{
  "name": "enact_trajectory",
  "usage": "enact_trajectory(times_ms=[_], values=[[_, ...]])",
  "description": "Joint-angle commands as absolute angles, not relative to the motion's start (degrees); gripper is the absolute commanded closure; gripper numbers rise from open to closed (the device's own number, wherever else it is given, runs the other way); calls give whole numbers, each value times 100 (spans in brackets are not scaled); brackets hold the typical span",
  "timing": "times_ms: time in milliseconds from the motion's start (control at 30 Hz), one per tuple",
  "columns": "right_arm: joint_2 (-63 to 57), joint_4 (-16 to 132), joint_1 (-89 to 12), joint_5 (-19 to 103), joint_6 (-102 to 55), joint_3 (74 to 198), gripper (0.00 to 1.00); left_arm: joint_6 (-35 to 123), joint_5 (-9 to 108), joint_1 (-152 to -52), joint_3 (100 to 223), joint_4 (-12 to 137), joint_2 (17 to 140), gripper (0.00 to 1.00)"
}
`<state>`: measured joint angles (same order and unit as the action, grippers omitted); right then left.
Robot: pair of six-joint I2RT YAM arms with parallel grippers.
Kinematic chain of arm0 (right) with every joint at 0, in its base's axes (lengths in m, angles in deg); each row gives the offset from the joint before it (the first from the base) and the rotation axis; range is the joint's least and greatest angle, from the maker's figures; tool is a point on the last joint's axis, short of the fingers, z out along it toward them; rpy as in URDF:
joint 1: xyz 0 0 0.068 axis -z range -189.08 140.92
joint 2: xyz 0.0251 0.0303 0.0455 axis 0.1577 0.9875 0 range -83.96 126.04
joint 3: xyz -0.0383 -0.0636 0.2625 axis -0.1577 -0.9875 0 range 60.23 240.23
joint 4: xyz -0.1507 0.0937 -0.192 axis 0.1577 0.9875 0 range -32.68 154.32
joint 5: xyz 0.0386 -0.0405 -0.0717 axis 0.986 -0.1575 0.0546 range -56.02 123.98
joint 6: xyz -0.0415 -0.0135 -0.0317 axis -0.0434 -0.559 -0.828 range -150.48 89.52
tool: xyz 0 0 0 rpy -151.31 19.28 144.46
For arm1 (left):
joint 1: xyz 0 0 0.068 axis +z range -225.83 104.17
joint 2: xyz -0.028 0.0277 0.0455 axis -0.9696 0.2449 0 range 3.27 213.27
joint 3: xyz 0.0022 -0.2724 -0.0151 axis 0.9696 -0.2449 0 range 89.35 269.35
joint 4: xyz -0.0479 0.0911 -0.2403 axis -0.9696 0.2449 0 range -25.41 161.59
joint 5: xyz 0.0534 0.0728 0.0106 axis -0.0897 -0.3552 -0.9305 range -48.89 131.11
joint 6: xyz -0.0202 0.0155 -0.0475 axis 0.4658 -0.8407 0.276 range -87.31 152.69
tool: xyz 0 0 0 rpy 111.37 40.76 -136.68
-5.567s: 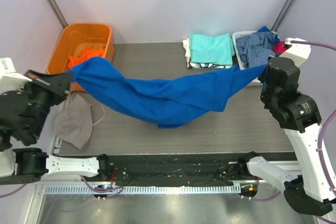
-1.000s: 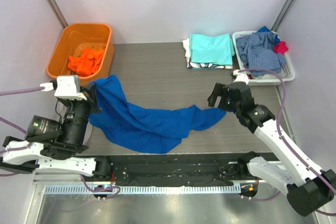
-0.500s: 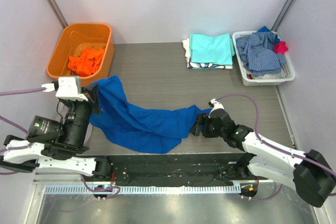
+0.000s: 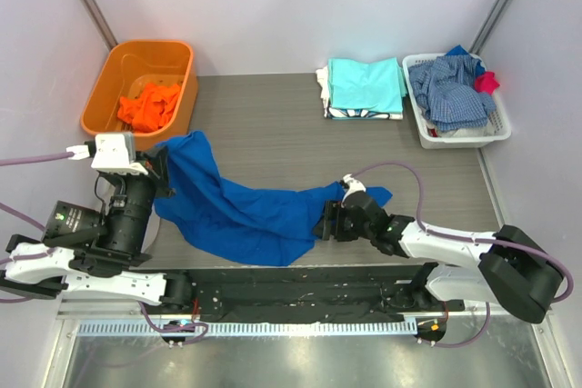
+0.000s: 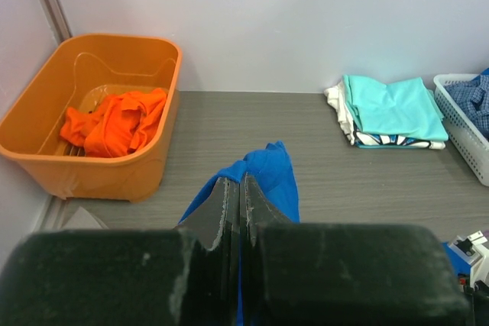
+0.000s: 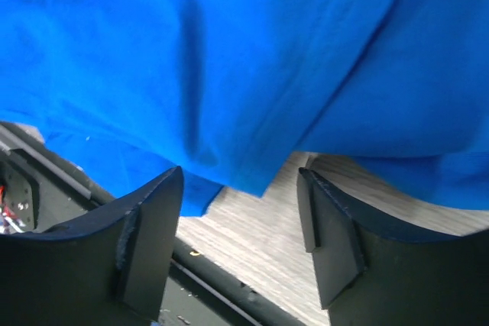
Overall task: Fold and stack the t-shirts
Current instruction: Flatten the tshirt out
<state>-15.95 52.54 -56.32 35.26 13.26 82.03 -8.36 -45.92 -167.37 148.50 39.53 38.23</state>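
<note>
Along the near edge, top view: royal blue t-shirt lies crumpled, long axis left-to-right, running from left gripper to right gripper. Left wrist: fingers clamped together on the shirt's raised left end. Right wrist: fingers apart, holding nothing, loose hem right ahead. Right arm is nearer that free end, so it likely grasps next.

The blue shirt, earlier stretched in the air between both arms, has sunk onto the bench in a rumpled band. The right end effector has let go, dropped low and swept leftward to the shirt's near right edge, jaws spread.
</note>
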Motion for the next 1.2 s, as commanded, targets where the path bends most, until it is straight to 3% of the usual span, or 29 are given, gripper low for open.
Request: enact_trajectory(times_ms=[0,233,300,333,367,467,633,900,1167], values=[[-1610,4950,-5820,3424,1548,8361,33,-730,-5900,-16776,14850,3681,3764,100],[-1619,4932,-5961,3196,1680,8308,42,-686,-5900,-16785,14797,3672,3702,100],[-1540,4906,-5970,3187,1672,8300,51,-686,-5900,-16785,14780,3672,3676,100],[-1523,4862,-5970,3187,1672,8308,57,-677,-5900,-16793,14771,3672,3667,100],[-1462,4853,-5970,3187,1672,8308,73,-686,-5900,-16794,14771,3672,3667,100],[-1443,4940,-5970,3126,1672,8413,99,-686,-5900,-16785,14736,3672,3623,100],[-2242,6543,-5970,2582,1225,9255,99,-668,-5900,-16802,14735,3699,3579,100],[-2630,9490,-5944,684,389,12876,99,-624,-5900,-16811,15113,4076,3728,100],[-2831,10214,-5944,-126,257,14284,99,-624,-5891,-16811,15675,4524,3904,100]])
